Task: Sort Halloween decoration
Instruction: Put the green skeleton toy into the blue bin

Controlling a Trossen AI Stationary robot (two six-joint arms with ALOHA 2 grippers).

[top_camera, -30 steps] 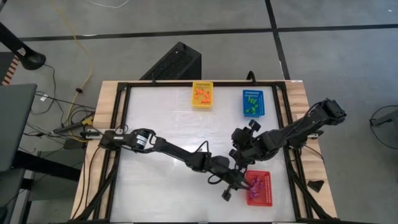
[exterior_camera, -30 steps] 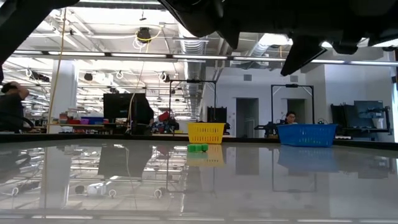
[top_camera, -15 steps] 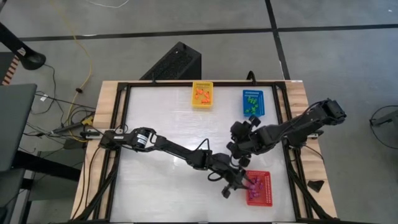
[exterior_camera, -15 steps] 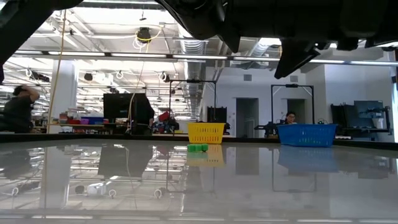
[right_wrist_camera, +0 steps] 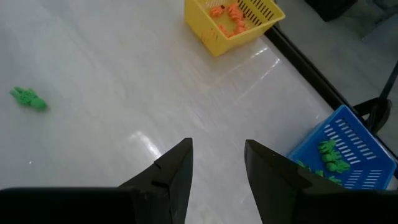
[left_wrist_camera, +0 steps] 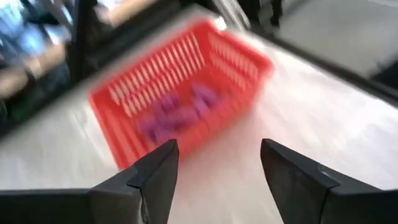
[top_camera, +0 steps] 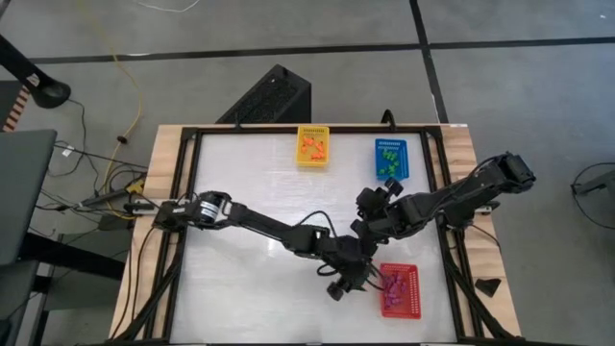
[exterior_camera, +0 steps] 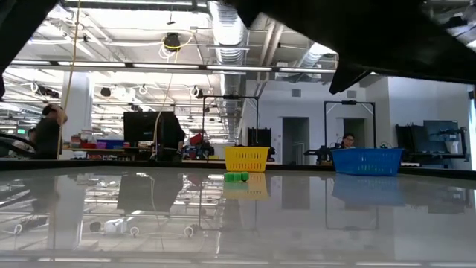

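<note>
My left gripper [left_wrist_camera: 219, 149] [top_camera: 338, 285] is open with nothing between its fingers. It hangs just left of the red basket [left_wrist_camera: 236, 56] [top_camera: 417, 298], where purple trinkets [left_wrist_camera: 177, 115] [top_camera: 394, 293] lie. My right gripper [right_wrist_camera: 217, 144] [top_camera: 365, 207] is also open and holds nothing; it hovers over the table right of centre. One green trinket [right_wrist_camera: 28, 98] [exterior_camera: 236, 177] lies loose on the tabletop. Orange trinkets [right_wrist_camera: 229, 12] lie in the yellow basket [right_wrist_camera: 211, 40] [top_camera: 299, 149]. Green ones [right_wrist_camera: 329, 155] lie in the blue basket [right_wrist_camera: 348, 143] [top_camera: 378, 159].
The yellow and blue baskets stand side by side at the table's far edge, and the red one stands at the near right. A black frame [top_camera: 192, 211] runs around the white tabletop. Both arms cross near the table's right middle. People show in the room behind.
My left gripper has opened and moved only a little, staying near the red basket's left rim. The right arm has hardly moved.
</note>
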